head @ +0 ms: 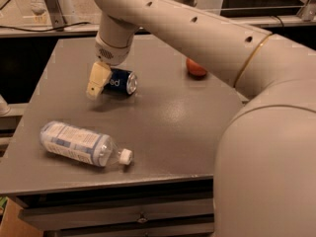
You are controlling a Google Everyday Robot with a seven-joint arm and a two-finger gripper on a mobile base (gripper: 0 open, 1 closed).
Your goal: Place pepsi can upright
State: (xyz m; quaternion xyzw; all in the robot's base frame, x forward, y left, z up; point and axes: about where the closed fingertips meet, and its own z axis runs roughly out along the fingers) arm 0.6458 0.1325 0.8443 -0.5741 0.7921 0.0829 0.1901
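The pepsi can (122, 81) is dark blue with white lettering. It lies on its side on the grey table (168, 127), toward the back left, with its silver end facing right. My gripper (95, 89) hangs from the cream arm and is down at the can's left end, covering that end. I cannot tell whether it is touching the can.
A clear plastic water bottle (76, 143) with a white cap (126, 156) lies on its side at the front left. A red apple (195, 68) sits at the back, partly hidden by my arm (207, 38). The arm fills the right side of the view.
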